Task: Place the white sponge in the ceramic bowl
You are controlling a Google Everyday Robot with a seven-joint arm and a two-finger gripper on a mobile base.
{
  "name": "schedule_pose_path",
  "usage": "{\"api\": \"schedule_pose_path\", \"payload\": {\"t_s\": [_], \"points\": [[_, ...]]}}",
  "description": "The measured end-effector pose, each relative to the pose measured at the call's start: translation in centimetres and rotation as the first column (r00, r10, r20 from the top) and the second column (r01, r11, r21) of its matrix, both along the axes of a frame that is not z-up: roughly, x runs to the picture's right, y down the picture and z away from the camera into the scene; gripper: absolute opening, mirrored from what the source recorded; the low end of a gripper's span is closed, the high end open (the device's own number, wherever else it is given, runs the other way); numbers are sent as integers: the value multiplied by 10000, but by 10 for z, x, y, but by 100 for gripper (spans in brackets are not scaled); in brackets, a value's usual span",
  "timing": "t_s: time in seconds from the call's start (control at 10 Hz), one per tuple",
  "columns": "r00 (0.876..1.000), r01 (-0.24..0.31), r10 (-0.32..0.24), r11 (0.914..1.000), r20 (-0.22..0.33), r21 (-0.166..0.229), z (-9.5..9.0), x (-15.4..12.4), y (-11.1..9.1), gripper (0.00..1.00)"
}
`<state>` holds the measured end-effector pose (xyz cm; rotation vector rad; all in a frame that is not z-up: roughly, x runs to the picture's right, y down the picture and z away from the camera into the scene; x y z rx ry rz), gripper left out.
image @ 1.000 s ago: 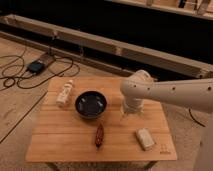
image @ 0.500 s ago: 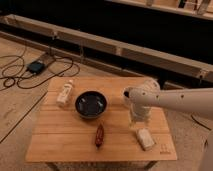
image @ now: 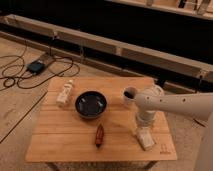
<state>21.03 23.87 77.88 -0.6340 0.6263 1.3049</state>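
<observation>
The white sponge [image: 146, 138] lies flat on the wooden table [image: 60, 135] near its front right corner. The ceramic bowl [image: 91, 104] is dark, glossy and round, and sits at the table's middle, left of the sponge. My gripper [image: 141, 129] hangs from the white arm [image: 170, 102] that reaches in from the right. It points down and sits right over the sponge's far end, a little above the table. The arm hides the fingers.
A pale bottle [image: 65, 93] lies at the table's left. A small white cup [image: 130, 95] with a dark inside stands right of the bowl, beside my arm. A reddish-brown oblong object [image: 100, 135] lies in front of the bowl. Cables and a dark box [image: 36, 66] lie on the floor at left.
My arm has moved forward and down, from beside the cup to over the sponge. The sponge, bowl and other things have not moved.
</observation>
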Motion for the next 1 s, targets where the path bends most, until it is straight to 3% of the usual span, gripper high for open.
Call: {"api": "schedule_pose_path", "payload": {"t_s": [0.6,0.7,1.0], "points": [[9996,-210,217,9990,189,-387,17,5,18,64],[9995,-226,237,9987,232,-466,17,4,21,59],[9992,-267,286,9975,280,-650,18,2,24,27]]}}
